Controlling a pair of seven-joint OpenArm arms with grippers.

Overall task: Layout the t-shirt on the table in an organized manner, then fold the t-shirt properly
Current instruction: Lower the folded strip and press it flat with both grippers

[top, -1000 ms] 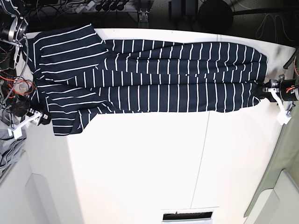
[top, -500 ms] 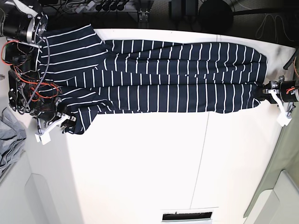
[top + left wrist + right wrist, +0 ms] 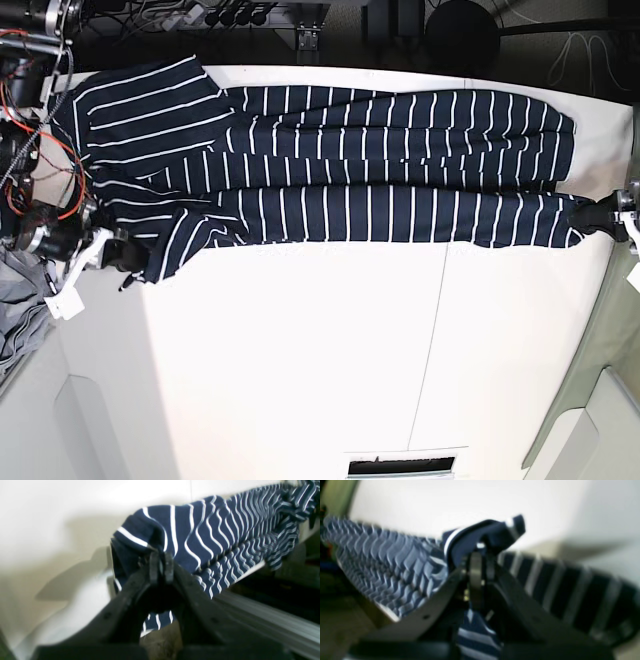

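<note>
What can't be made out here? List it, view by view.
- Base view: the left hand is cut off by the right edge, with only its tip showing.
- Base view: the t-shirt's collar is hidden behind the right arm and its wires.
- Right wrist view: motion blur smears the stripes, and the right hand covers the pinched cloth.
- Left wrist view: the left hand covers the cloth it pinches.

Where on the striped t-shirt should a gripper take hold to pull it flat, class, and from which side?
Judging by its pose, grip the t-shirt at its two end corners on the near edge, each from the table's outer end. It lies stretched lengthwise, and the left gripper and right gripper are shut on those corners, pulling apart.
</note>
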